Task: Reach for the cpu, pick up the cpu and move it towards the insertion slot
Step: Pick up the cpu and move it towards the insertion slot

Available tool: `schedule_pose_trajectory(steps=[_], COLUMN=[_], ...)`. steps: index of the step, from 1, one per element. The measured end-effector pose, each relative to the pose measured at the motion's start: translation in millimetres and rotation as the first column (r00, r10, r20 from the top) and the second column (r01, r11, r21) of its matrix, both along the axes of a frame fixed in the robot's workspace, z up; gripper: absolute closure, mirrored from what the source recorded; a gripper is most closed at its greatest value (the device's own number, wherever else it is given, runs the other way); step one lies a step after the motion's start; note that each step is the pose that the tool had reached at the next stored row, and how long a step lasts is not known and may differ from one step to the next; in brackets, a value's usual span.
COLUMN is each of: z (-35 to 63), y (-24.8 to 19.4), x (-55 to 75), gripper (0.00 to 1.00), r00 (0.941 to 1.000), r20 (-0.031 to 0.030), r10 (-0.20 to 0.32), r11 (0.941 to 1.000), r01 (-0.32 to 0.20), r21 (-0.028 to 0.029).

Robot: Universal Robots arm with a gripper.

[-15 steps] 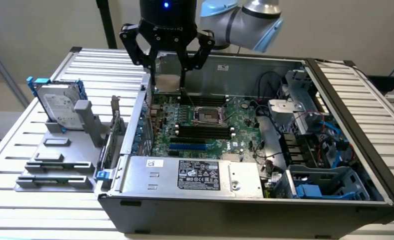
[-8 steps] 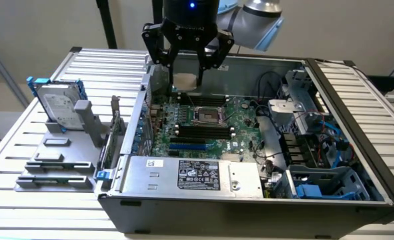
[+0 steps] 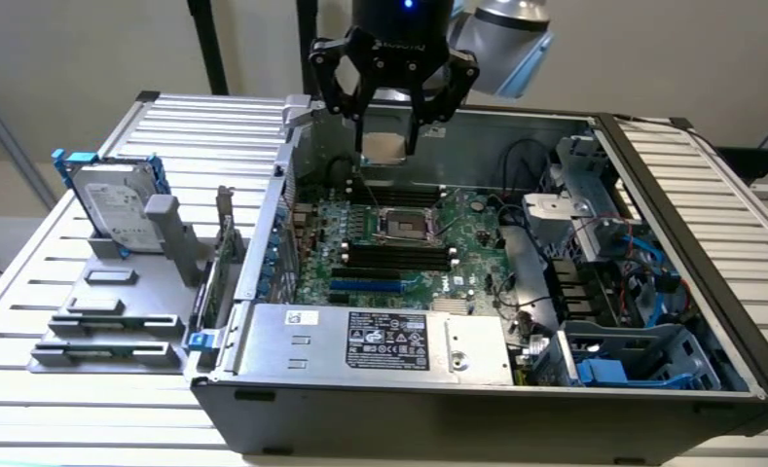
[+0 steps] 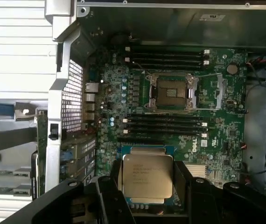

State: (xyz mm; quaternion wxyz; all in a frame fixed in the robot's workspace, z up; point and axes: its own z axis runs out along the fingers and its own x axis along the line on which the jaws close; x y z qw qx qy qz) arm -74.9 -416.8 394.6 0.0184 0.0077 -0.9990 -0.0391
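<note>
Nearest the wrist camera, the gripper (image 4: 148,186) has its dark fingers (image 4: 108,198) clamped on opposite edges of the cpu (image 4: 148,176), which hangs flat with its silver top facing the camera, lifted clear of the board. Beyond it lie the black memory slots (image 4: 165,128), then the slot (image 4: 171,92), an open silver frame with a dark centre, well apart from the chip and straight ahead of it across the motherboard (image 4: 212,144). In the exterior view the gripper (image 3: 386,136) holds the cpu (image 3: 385,148) high above the case (image 3: 488,409), with the slot (image 3: 406,228) below and farther from the camera; chip and socket edges look roughly parallel
</note>
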Motion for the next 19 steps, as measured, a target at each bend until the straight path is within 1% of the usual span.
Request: schedule_pose_trajectory(steps=[5,9,13,19], z=[-2.0,-5.0,-11.4,-22.2], y=[14.9,28.7,42.7,60.5], x=[13.3,23.0,30.6,39.9], gripper=[0.46,0.46,0.46,0.46], r00=[1.0,1.0,1.0,1.0], r20=[0.0,0.0,0.0,0.0], r10=[0.0,0.0,0.0,0.0], r11=[1.0,1.0,1.0,1.0], r01=[0.0,0.0,0.0,0.0], r21=[-0.0013,-0.0038,-0.0069,-0.0071])
